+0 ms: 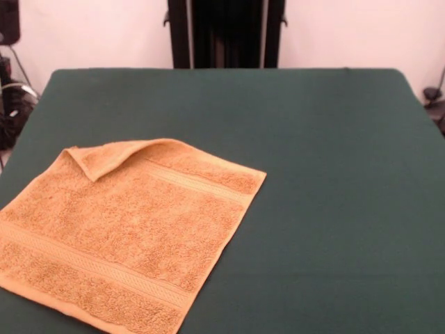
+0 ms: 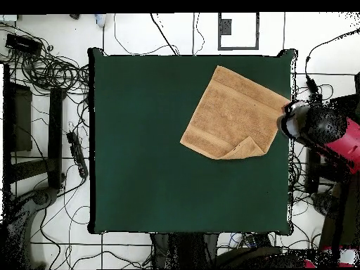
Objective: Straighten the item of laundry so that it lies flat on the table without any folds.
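The towel (image 1: 125,229) lies closest, an orange-tan terry square set at a slant on the near left part of the green tabletop (image 1: 320,181), its nearest corners running off the picture's bottom and left edges in the front view. A flat woven band crosses it close to the near hem, and a second band runs along the far side. Most of the cloth lies flat. The far left corner (image 1: 111,156) is folded back over the towel, forming a small triangular flap with a raised ridge, and the flap covers one end of the far band. I can read no label, brand or writing on the towel or anywhere else.

Beyond the towel the green cloth stretches bare to the far edge, where a black upright column (image 1: 226,33) stands against a pale wall.

From overhead, the red and black arm (image 2: 330,133) sits off the table's edge just beside the towel, its rounded end close to the towel's side. The hand itself I cannot make out there, so I cannot tell whether it is released or clenched. Cables (image 2: 49,70) sprawl over the tiled floor around the table.
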Controlling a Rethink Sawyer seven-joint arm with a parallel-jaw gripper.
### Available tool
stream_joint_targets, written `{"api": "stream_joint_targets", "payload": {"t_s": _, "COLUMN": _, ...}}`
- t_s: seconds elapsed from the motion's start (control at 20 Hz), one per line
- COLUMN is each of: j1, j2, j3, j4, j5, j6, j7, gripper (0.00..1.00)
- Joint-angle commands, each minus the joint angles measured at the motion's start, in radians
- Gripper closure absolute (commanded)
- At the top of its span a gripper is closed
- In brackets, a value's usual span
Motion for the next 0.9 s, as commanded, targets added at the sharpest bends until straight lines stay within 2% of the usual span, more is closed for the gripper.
{"api": "stream_joint_targets", "payload": {"t_s": 0.05, "j1": 0.049, "j2": 0.051, "j3": 0.135, "j4": 0.208, "j5": -0.049, "j6": -0.081, "j7": -0.035, "gripper": 0.0}}
{"api": "stream_joint_targets", "payload": {"t_s": 0.65, "j1": 0.06, "j2": 0.085, "j3": 0.127, "j4": 0.238, "j5": -0.065, "j6": -0.162, "j7": 0.027, "gripper": 0.0}}
{"api": "stream_joint_targets", "payload": {"t_s": 0.9, "j1": 0.088, "j2": 0.095, "j3": 0.104, "j4": 0.257, "j5": -0.061, "j6": -0.204, "j7": 0.086, "gripper": 0.0}}
